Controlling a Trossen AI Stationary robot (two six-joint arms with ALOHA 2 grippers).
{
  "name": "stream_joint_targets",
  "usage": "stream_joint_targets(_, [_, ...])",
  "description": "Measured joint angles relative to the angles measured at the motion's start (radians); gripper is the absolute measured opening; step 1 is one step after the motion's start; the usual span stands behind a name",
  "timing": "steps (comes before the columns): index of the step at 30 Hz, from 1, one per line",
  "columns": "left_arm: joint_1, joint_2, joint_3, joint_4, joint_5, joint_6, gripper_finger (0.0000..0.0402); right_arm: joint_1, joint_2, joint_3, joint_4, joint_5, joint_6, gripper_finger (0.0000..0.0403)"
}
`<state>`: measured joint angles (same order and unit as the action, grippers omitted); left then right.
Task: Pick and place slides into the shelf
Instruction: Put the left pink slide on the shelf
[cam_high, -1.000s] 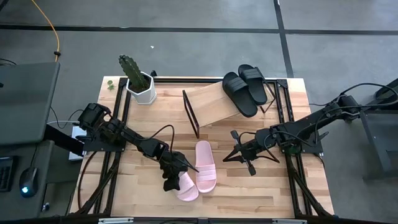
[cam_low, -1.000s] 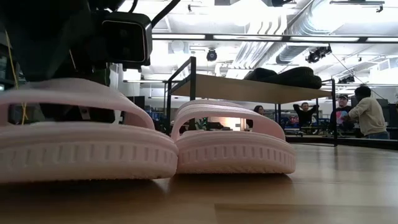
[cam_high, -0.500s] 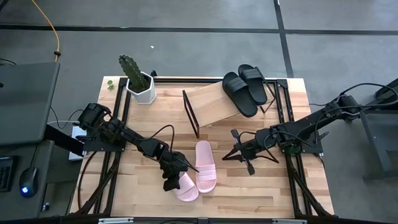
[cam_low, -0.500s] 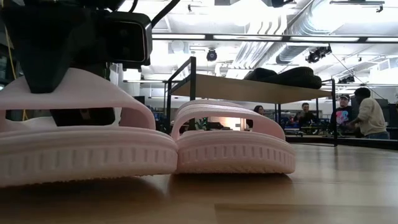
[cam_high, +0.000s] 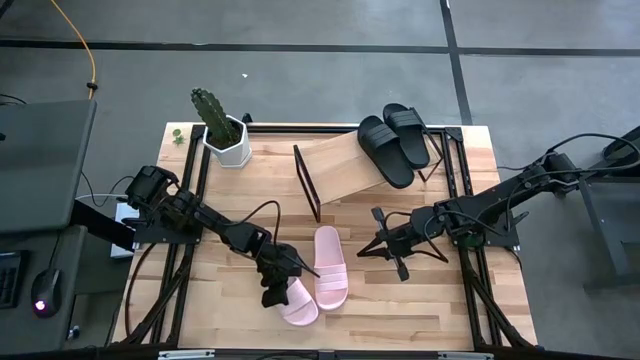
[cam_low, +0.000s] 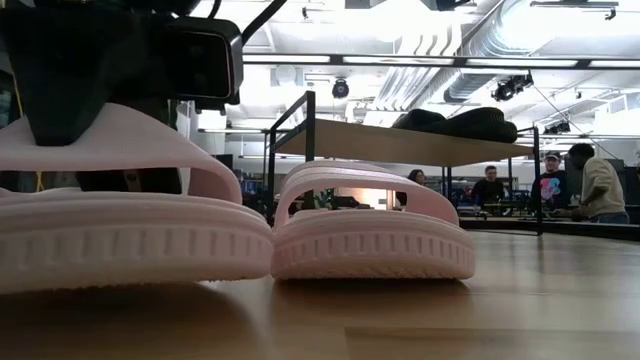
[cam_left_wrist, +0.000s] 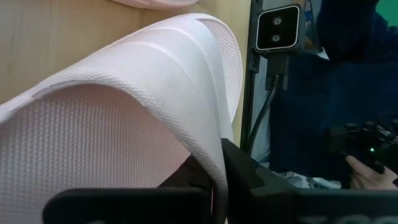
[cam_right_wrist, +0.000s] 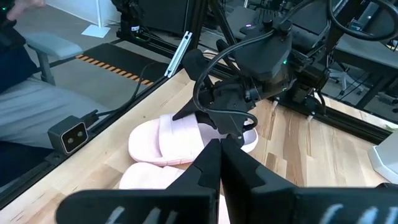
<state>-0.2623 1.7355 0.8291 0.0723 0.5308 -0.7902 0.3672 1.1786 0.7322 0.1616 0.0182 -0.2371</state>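
Two pale pink slides lie side by side on the table near its front edge. My left gripper (cam_high: 278, 283) is shut on the left one (cam_high: 300, 304); the right one (cam_high: 331, 266) lies free on its sole. Two black slides (cam_high: 395, 143) rest on the right end of the shelf (cam_high: 335, 168), a tilted wooden plank with black end frames. My right gripper (cam_high: 384, 240) hangs shut and empty above the table, right of the pink slides. In the low view the held slide (cam_low: 120, 235) fills the left. My left gripper pinches the pink slide's wide strap (cam_left_wrist: 205, 143) near its edge, one finger (cam_low: 70, 105) over the strap and the other under it, inside the foot opening. The fingers slant down from the table's far left. The sole (cam_low: 130, 265) still lies on the table.
A cactus in a white pot (cam_high: 225, 135) stands at the far left corner. A small camera (cam_left_wrist: 278, 28) sits at the table's near edge. Bare wood (cam_high: 420, 300) lies right of the pink slides. People (cam_low: 595, 185) show in the room beyond.
My left gripper has shut on the left pink slide's strap without moving from its place. The strap has been drawn up a little, and the slide has shifted slightly away from the other pink slide.
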Motion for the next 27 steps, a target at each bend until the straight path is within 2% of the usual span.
stream_joint_targets(6, [0.000,0.000,0.007,-0.001,0.021,-0.001,0.0010,0.000,0.000,0.000,0.000,0.000,-0.007,0.0000])
stream_joint_targets(16, [0.000,0.000,0.092,-0.038,0.045,0.023,0.0004,0.000,0.000,0.000,-0.002,0.033,-0.026,0.0000])
stream_joint_targets(27, [0.000,0.000,0.251,-0.228,0.033,0.135,0.0002,0.000,0.000,0.000,-0.010,0.040,-0.036,0.0000])
